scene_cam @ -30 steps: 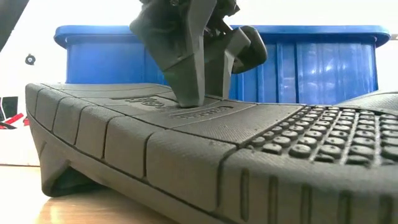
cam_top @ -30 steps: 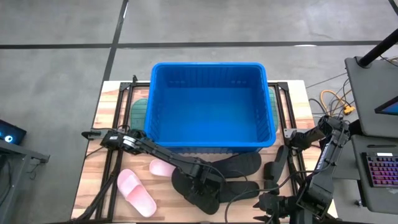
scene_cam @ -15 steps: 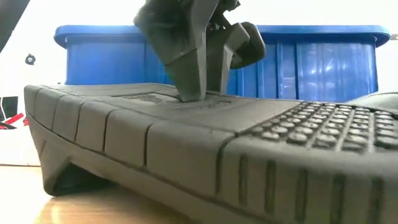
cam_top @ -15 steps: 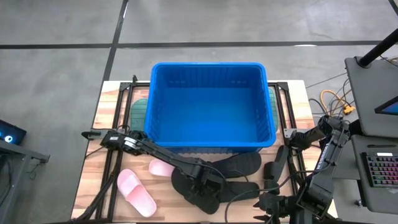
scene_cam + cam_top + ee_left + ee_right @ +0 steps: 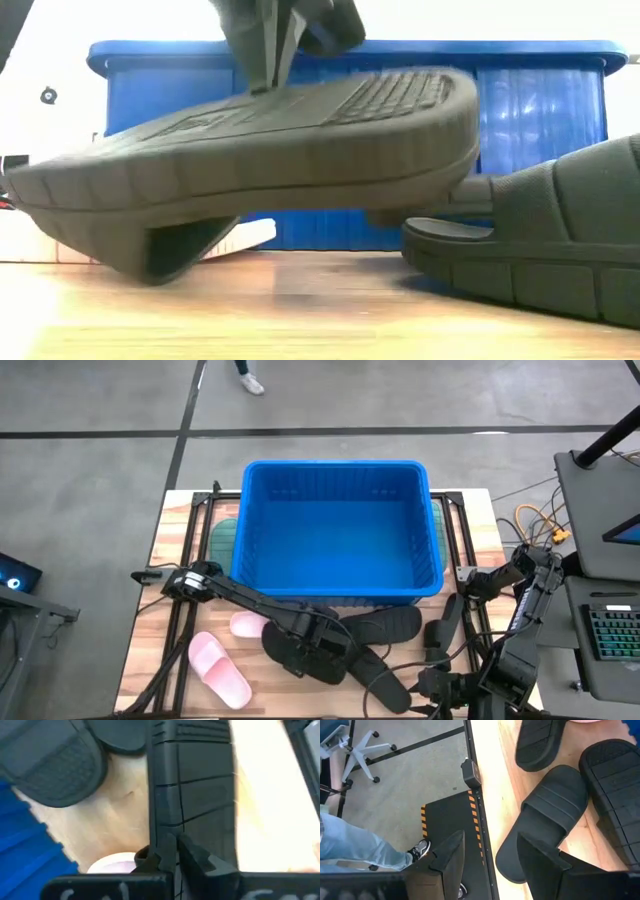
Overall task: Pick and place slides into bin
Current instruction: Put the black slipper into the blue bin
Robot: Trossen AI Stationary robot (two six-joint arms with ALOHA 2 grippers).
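— What's the left gripper (image 5: 318, 647) doing?
— I have it pinched on a black slide (image 5: 270, 150), sole up, clear of the table (image 5: 300, 310).
— Risk?
— I'm gripping only its edge; it may swing and slip.
— Obstacles?
— The bin (image 5: 335, 530) wall ahead; another black slide (image 5: 540, 240) and pink slides (image 5: 220, 670) nearby. The right gripper (image 5: 487, 855) waits open.

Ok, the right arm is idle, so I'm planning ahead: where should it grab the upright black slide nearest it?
Take the black slide by its wide strap, from above. It lies sole-down, so the strap arches clear of the footbed, giving the open right gripper an edge to pinch; the flat sole likely offers less.
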